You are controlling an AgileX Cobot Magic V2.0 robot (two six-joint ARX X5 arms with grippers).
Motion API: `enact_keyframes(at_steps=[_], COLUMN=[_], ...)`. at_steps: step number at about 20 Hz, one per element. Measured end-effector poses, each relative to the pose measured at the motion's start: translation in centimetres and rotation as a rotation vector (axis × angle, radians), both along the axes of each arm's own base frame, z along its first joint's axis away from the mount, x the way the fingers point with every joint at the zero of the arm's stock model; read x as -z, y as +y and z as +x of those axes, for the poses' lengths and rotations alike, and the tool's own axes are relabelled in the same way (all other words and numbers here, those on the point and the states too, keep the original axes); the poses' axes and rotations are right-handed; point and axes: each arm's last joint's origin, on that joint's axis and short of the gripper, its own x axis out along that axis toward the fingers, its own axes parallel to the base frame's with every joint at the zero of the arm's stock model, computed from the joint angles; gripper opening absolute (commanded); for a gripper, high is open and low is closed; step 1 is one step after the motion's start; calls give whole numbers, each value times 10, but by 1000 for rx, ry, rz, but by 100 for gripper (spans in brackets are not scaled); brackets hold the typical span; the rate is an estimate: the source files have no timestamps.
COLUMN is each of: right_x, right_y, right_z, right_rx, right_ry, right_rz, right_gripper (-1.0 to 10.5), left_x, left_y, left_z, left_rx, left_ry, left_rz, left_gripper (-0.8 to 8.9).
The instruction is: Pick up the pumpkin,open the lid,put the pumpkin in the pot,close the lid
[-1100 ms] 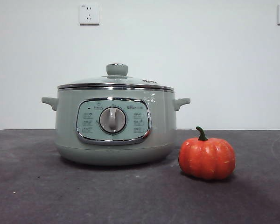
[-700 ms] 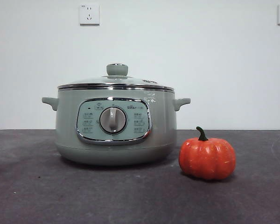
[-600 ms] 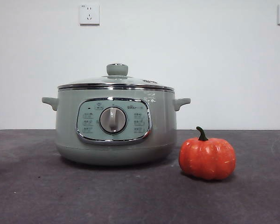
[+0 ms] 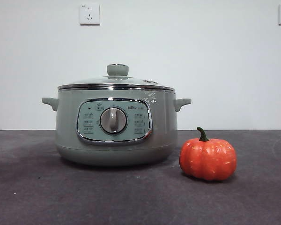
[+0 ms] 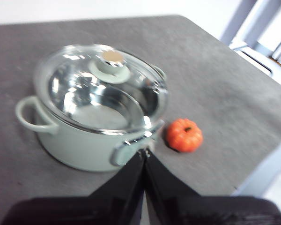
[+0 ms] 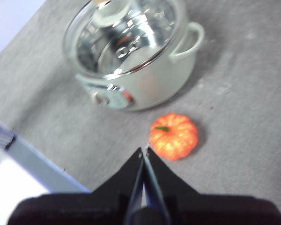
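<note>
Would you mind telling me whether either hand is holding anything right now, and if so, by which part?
Nothing is held. The left hand and right hand are both shut on nothing, above the table. The pumpkin sits beside the pot, whose lid is on.

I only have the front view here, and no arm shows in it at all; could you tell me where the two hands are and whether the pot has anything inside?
Observer: Both are high above the table. The right hand points slantwise toward the pumpkin, jaws shut and empty.
Operator: Thank you. And the left one?
Observer: The left hand is also shut and empty, over the table near the pot, on its control-panel side.
Operator: Is the pot empty?
Observer: Through the glass lid, which sits closed on the rim, the left wrist view shows only a bare shiny metal interior.
Operator: Is the pumpkin touching the pot?
Observer: No; the right wrist view shows bare grey table between them.
</note>
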Motion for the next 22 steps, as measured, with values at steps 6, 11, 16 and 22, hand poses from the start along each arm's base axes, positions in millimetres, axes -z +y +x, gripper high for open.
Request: enact_keyframes(at_steps=[6, 11, 16, 22], right_x=[-1, -1, -1, 9], right_y=[3, 3, 5, 23], right_z=[-3, -3, -3, 16], right_rx=[-45, -39, -33, -117], right_ry=[-5, 0, 18, 97], right_rz=[-17, -12, 6, -13], right_gripper=[41, 698, 693, 693], left_x=[0, 0, 0, 0], left_y=[0, 0, 0, 0], left_z=[-2, -2, -2, -2], left_rx=[23, 23, 23, 23], left_ry=[25, 26, 26, 25], left_rz=[18, 18, 18, 19], left_gripper=[93, 742, 742, 741])
